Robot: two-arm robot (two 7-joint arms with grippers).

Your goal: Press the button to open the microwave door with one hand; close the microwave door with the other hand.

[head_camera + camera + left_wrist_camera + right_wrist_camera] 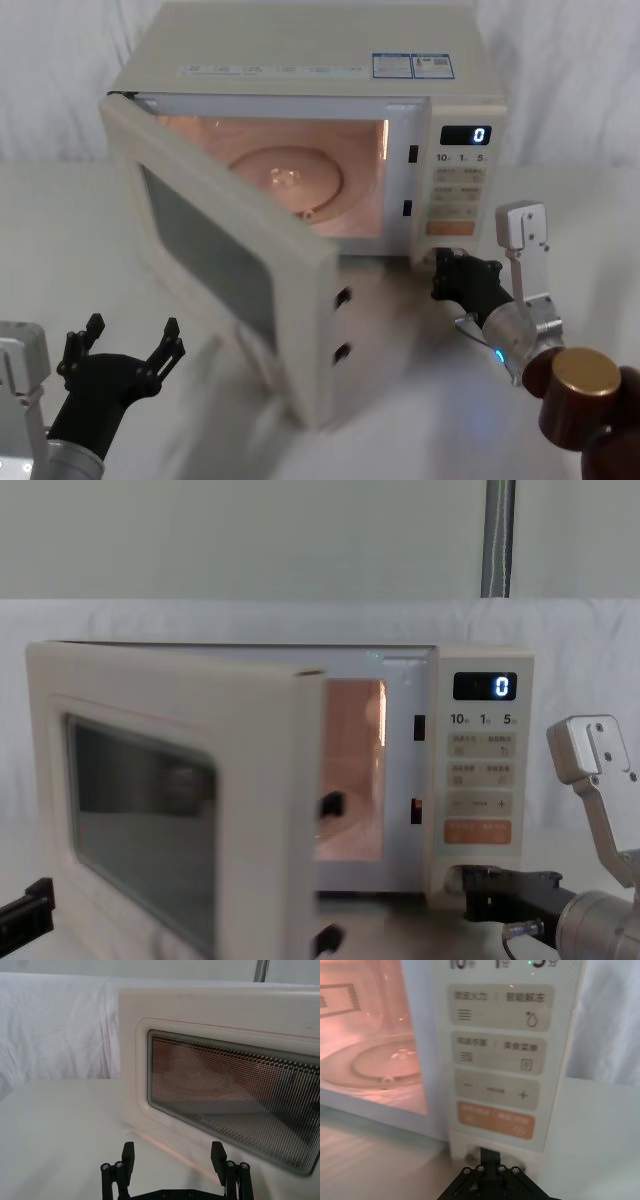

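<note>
**With the door swung open, closing it is what remains**

Since the microwave door (230, 290) stands well open, hinged at the far left and angled out toward me over the tabletop (60, 230), I judge the first half of the job done: the latch has released and the lit cavity with its glass turntable (290, 180) is exposed. What is left is the closing push, which falls to my other arm.

My right gripper (447, 272) sits low at the foot of the control panel (458, 190), its tip right at the button (462, 879) below the orange key (478, 831). From the pictures I cannot tell whether it is touching the button or just short of it (the tip covers most of it), and the fingers look drawn together into a narrow point, holding nothing.

My left gripper (120, 350) is at the near left, low over the tabletop, with its fingers spread wide and nothing between them. The door lies just to its right and a little farther away; in the left wrist view the door's outer face and dark window (235, 1105) stand directly ahead of the gripper, near but apart from it. To my mind a push on that outer face, toward the far right, would swing the door back to the cavity.
</note>
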